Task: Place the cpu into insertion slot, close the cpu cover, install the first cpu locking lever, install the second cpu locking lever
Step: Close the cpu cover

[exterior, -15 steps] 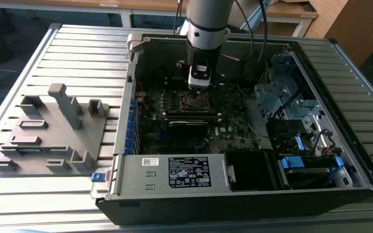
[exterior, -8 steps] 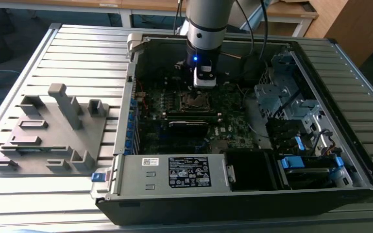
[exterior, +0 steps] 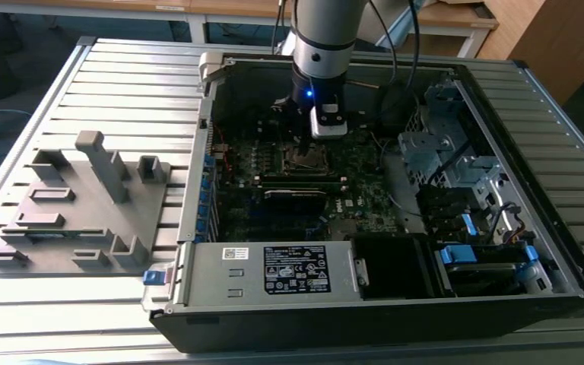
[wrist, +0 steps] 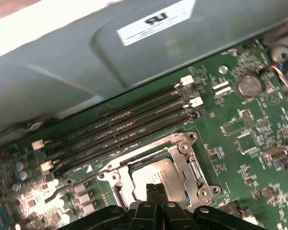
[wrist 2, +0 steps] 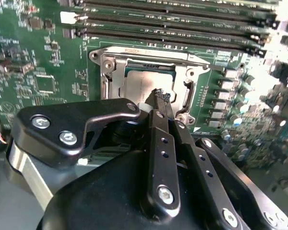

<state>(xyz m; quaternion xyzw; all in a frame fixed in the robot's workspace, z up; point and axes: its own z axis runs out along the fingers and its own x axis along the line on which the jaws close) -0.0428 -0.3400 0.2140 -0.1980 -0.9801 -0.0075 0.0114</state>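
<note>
Hanging low inside the computer case [exterior: 394, 304], the gripper [wrist 2: 159, 96] has its jaws squeezed together with nothing between them. Its tips sit right over the cpu [wrist 2: 140, 85], touching it or just above; I cannot tell which. The cpu lies flat in the insertion slot [exterior: 307, 158] on the green board [wrist: 240, 124]. The cpu cover [wrist 2: 109, 67] looks folded down around the chip, so I think the placing is done and the work is at the cover or the levers. I cannot tell if any lever is hooked. A move from here calls for a slow, gentle push, because the metal parts are thin and close together.
</note>
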